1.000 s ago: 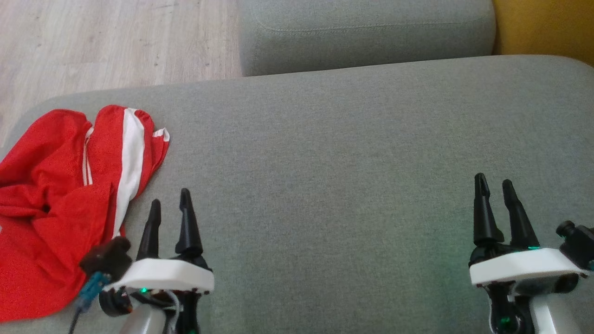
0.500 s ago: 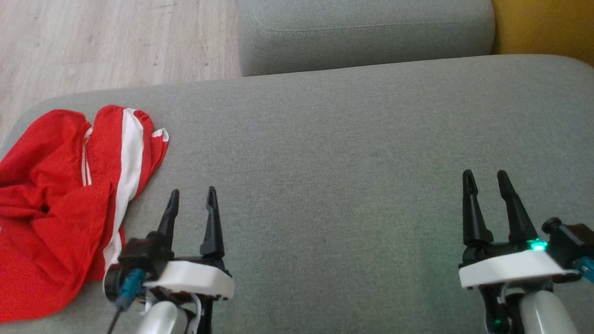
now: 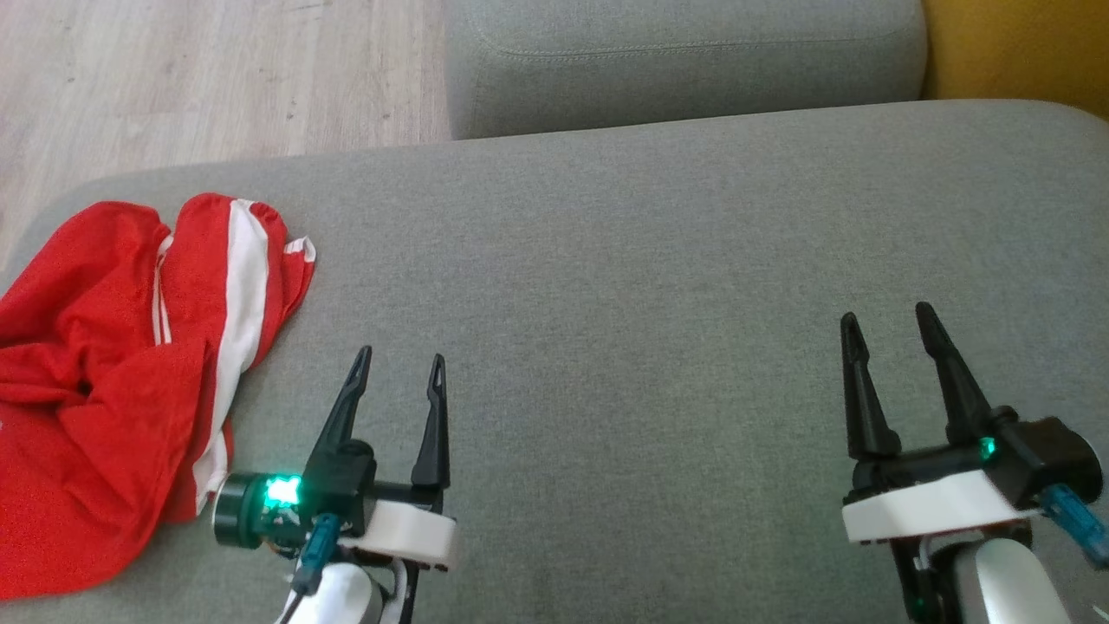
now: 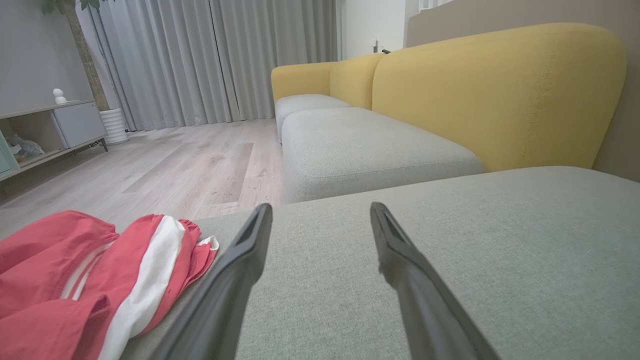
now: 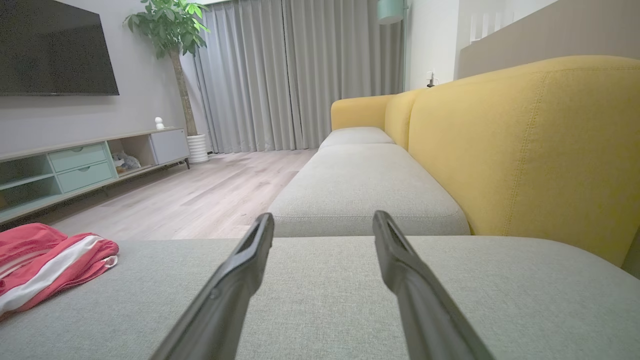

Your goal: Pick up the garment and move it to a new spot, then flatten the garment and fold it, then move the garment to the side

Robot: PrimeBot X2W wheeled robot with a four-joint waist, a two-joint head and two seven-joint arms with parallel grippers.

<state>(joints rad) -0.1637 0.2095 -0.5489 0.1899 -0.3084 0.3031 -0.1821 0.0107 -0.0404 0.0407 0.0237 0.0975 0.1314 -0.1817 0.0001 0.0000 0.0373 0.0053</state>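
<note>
My left tool is spread wide and empty, its fingers pointing forward over the grey sofa seat, just beside the crumpled red garment at the seat's left end. My right tool, also spread and empty, is well apart from it.

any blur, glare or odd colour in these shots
Head view: soft and grainy, green lamp blooming behind the left pincer, red garment oversaturated. Left wrist view: near fingers blurred, yellow sofa back sharper. Right wrist view: even soft light, no hard shadows on the grey cushion.
</note>
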